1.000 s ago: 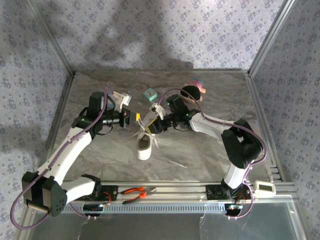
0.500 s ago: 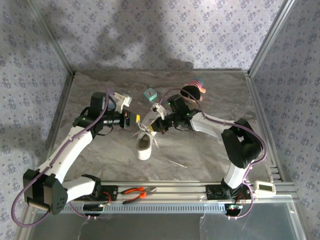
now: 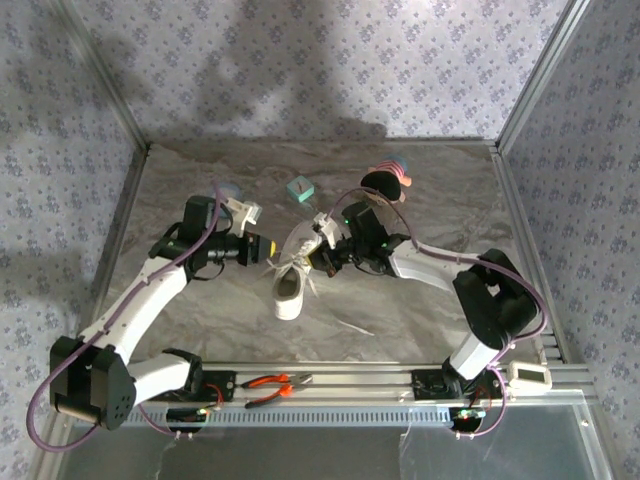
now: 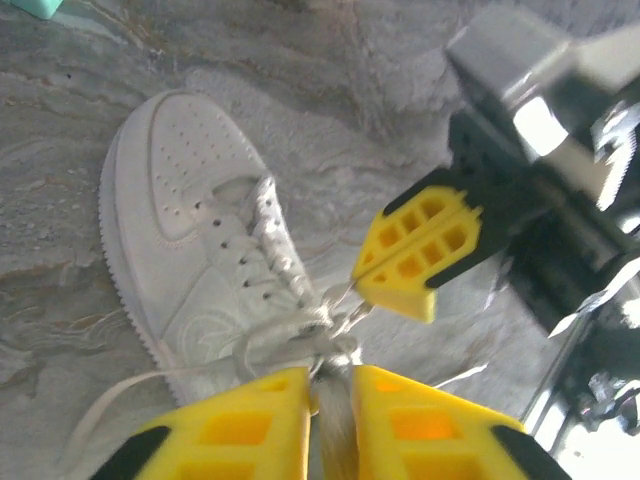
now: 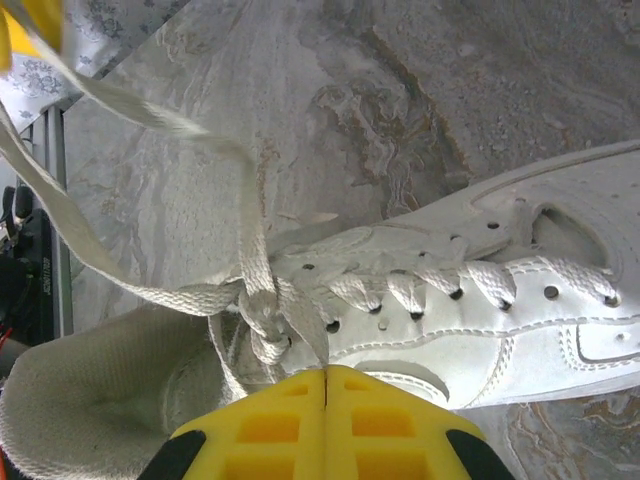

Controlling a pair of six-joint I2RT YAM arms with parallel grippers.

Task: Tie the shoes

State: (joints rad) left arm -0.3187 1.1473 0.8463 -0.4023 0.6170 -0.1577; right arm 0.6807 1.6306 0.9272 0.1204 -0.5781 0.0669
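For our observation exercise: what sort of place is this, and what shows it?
Probably a robotics lab test cell: a left arm and right arm bolted to a metal rail, patterned walls on a frame around the table, and a white sneaker between them.

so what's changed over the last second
The left gripper moved down, toward the table. The right gripper, shut on the laces, shifted slightly right and nearer, its elbow swinging outward. The shoe, block and pliers stayed put.
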